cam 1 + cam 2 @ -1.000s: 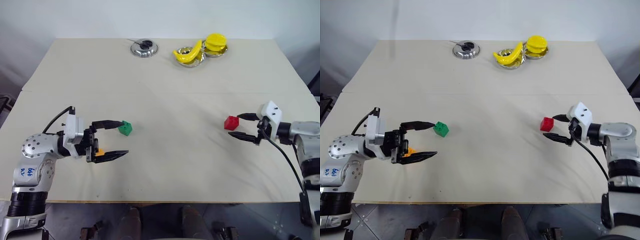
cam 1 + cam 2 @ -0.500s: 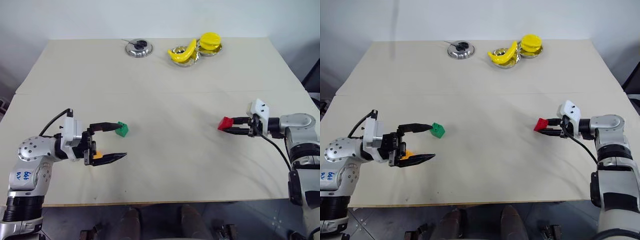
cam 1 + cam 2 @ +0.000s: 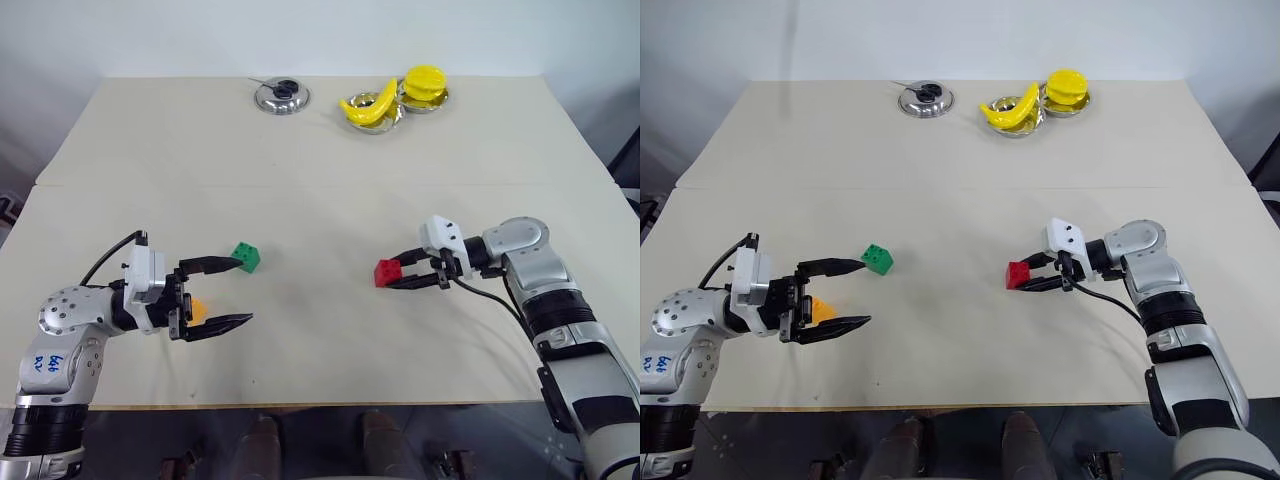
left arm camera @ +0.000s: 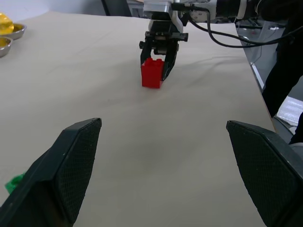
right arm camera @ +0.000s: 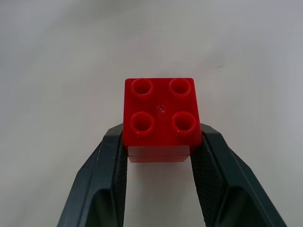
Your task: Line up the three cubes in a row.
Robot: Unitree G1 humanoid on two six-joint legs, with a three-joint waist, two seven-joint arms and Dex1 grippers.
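Left arm (image 3: 70,325): silver-grey rounded metal housing with small dark screw holes on the joint cap; blue handwritten marking on the lower segment; black ribbed collar beneath. White boxy wrist block, thin black cable looping from its top. Left gripper (image 3: 222,293): two slim black pointed fingers, fine cross-hatched texture on inner faces.

Right arm (image 3: 530,265): same silver-grey rounded segments with black joint bands; white angular wrist block; black cable trailing along the forearm. Right gripper (image 3: 398,277): two black tapered textured fingers.
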